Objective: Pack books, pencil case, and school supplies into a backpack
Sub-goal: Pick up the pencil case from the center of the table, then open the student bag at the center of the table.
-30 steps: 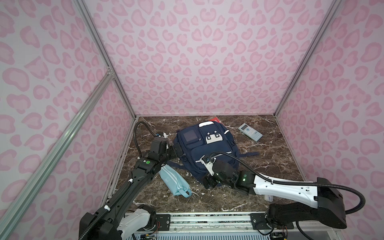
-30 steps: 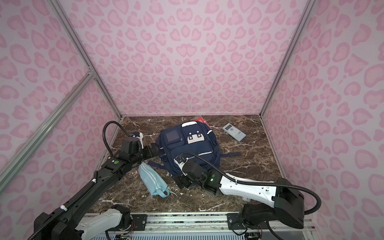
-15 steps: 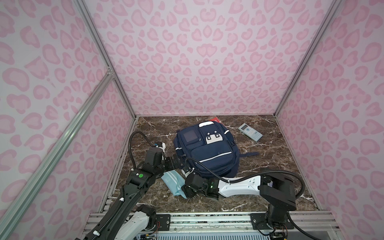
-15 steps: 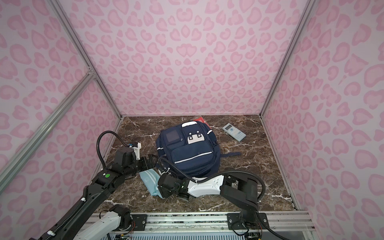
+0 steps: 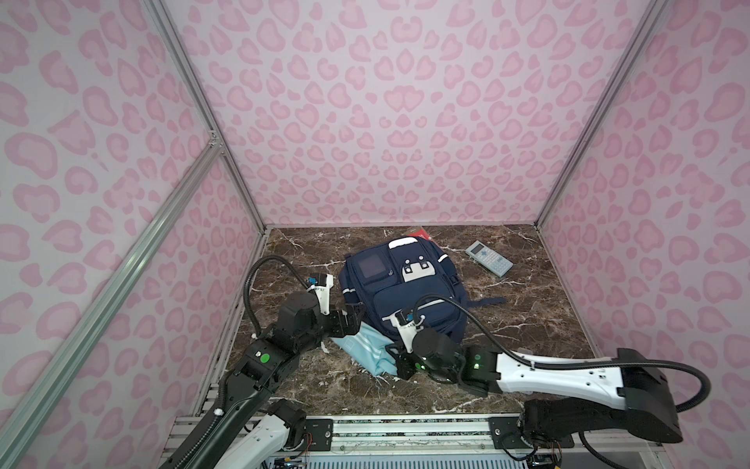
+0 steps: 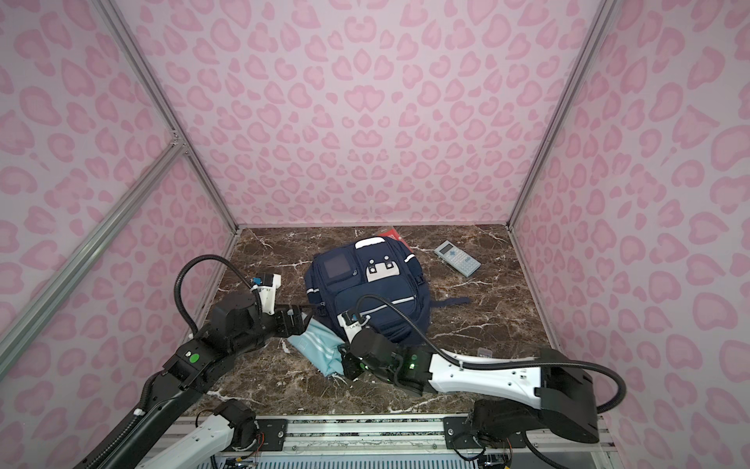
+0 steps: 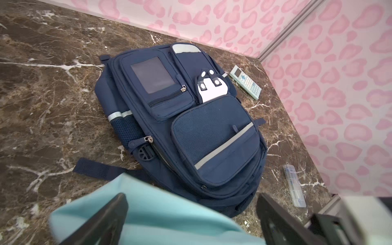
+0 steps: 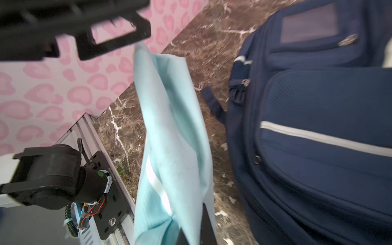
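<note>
Aqua fabric is pinched in my right gripper, which is clamped on one end of the single pencil case. My left gripper stands wide at the pouch's other end, with a finger on either side of it. Whether those fingers touch the cloth I cannot tell. Between my two grippers the pouch stretches along the near left side of the one backpack, just beside it, toward the table's left edge.

The backpack lies flat in the middle of the table, pockets up, with its top toward the far edge. One red pack pokes out from behind that top, at the far edge. One calculator lies well apart, near the far right corner. One clear pack lies by the right edge, beside the backpack's bottom end.
</note>
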You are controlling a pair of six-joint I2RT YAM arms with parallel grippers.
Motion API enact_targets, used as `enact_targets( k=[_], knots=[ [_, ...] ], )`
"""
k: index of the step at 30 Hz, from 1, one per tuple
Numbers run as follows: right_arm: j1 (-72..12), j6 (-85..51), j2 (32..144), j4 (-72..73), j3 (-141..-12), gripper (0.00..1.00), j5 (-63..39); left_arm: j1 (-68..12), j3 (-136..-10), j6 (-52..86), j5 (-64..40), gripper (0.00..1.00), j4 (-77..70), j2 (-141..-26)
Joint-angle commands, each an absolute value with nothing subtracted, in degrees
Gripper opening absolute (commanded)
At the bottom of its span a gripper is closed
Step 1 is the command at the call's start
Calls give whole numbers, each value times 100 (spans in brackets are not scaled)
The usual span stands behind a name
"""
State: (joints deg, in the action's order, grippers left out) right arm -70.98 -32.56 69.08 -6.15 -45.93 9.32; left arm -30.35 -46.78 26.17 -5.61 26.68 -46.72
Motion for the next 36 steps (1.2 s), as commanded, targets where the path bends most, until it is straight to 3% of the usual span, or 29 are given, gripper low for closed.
enact_targets(
  k=[1,4,8,12,17,24,30,31,33,34,35,36],
  knots=[
    [-6881,-3600,6034,-2171,-4487,0,2494,-3285,-4990,1995,-768,99,2603,-5157],
    [-5907,-3862,4797,-3069,-4153,0,2799,-3837,-5502,1766,-567,95,2720,-5551],
    [-4192,-3590,2873,-3481,-3655,0,2048,-4396,-6075,1220,-259,92,2692,-6397],
    [-3113,-3416,1805,-3897,-3592,0,1599,-5042,-6575,353,475,90,2947,-7746],
    [-2891,-3368,2230,-3778,-3531,0,954,-5277,-7170,-196,886,90,2921,-9163],
    [-2732,-3287,2425,-3419,-3379,0,556,-5448,-7513,-452,1087,89,2814,-9940],
    [-2459,-3278,2805,-3123,-3182,0,26,-5467,-7673,-527,1293,81,2735,-10460],
    [-2410,-3270,2821,-3091,-3160,0,-23,-5460,-7673,-518,1375,73,2735,-10506],
    [-2361,-3316,2846,-3006,-3099,0,-181,-5460,-7885,-446,1550,40,2777,-10542],
    [-2348,-3321,2878,-2904,-3041,0,-325,-5458,-7908,-396,1609,10,2782,-10505],
    [-2347,-3320,2927,-2798,-2988,0,-511,-5458,-7945,-314,1630,3,2799,-10415],
    [-2347,-3303,2989,-2721,-2951,0,-692,-5441,-7975,-218,1591,3,2829,-10305]
  ],
)
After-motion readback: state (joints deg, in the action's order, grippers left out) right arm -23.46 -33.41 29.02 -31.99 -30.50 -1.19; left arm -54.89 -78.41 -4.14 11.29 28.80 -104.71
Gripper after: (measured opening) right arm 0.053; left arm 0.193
